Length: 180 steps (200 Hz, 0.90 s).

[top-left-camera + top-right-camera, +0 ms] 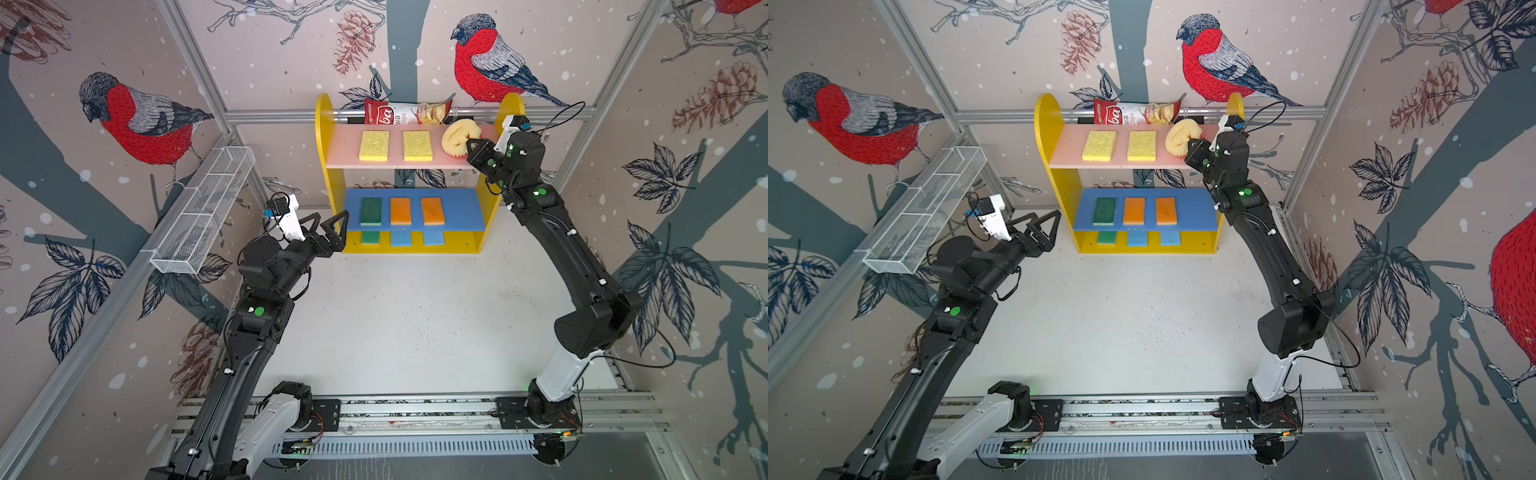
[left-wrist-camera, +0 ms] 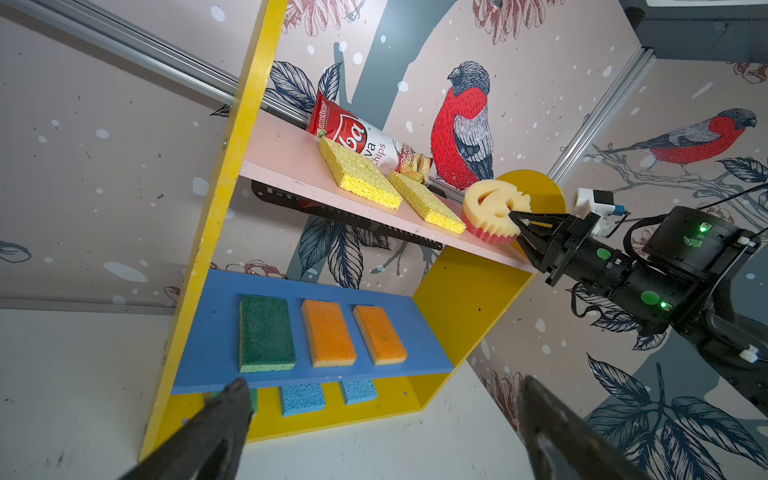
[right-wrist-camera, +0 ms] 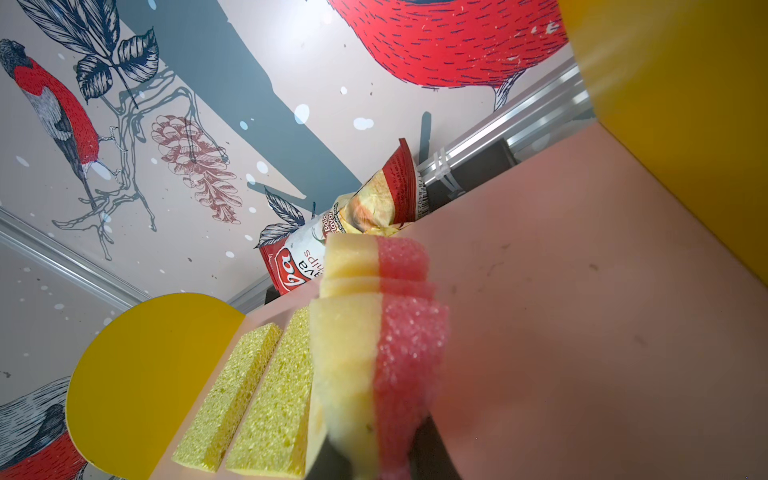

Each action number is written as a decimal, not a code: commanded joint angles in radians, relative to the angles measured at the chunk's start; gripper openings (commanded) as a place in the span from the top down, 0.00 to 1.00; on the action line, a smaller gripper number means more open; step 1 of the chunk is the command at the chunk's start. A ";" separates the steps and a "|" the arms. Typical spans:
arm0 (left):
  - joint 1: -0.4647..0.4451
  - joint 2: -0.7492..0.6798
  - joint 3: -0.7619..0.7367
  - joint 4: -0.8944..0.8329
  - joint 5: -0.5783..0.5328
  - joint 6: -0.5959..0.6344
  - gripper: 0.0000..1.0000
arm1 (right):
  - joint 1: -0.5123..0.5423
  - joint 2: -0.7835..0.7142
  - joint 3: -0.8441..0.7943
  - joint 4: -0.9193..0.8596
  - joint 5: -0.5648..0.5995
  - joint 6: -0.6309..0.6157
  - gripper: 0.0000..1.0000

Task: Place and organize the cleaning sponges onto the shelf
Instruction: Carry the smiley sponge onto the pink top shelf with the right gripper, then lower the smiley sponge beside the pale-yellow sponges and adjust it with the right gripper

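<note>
Nine foam cleaning sponges (image 1: 1099, 145) are counted on the yellow-sided three-tier wooden shelf (image 1: 324, 137). Two yellow rectangular pads (image 1: 374, 145) are laid flat on its pink top board (image 1: 345, 154); beside them the round pale-yellow smiley-face sponge (image 1: 457, 134) is tilted, pink underside down, its rim pinched in the narrow right pincer (image 1: 469, 148). A dark-green pad (image 1: 370, 211) and two orange pads (image 1: 400, 210) are set on the blue middle board (image 1: 461, 208), a light-green pad (image 1: 370, 237) and two blue pads (image 1: 401, 238) on the yellow base (image 1: 461, 242). Left pincer (image 1: 331, 216) is held wide, empty, beside the shelf.
</note>
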<state>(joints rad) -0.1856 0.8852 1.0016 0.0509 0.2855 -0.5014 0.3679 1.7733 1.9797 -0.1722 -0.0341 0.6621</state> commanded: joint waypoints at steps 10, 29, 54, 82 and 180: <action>0.001 -0.007 0.002 0.012 -0.002 -0.004 0.02 | -0.005 -0.021 -0.029 0.014 0.022 0.030 0.63; 0.002 -0.006 0.002 0.016 -0.001 -0.007 0.02 | -0.012 -0.027 -0.049 0.020 0.018 0.041 0.56; 0.002 -0.002 0.002 0.017 0.004 -0.014 0.02 | -0.018 -0.032 -0.062 0.024 0.015 0.052 0.55; 0.002 -0.003 0.002 0.019 0.006 -0.018 0.02 | -0.021 -0.040 -0.069 0.030 0.026 0.052 0.54; 0.002 -0.009 -0.025 0.020 0.009 -0.031 0.02 | -0.034 -0.063 -0.093 0.035 0.042 0.071 0.25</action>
<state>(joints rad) -0.1852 0.8814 0.9810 0.0498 0.2871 -0.5247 0.3367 1.7210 1.8938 -0.1532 -0.0105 0.7147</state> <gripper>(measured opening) 0.982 0.722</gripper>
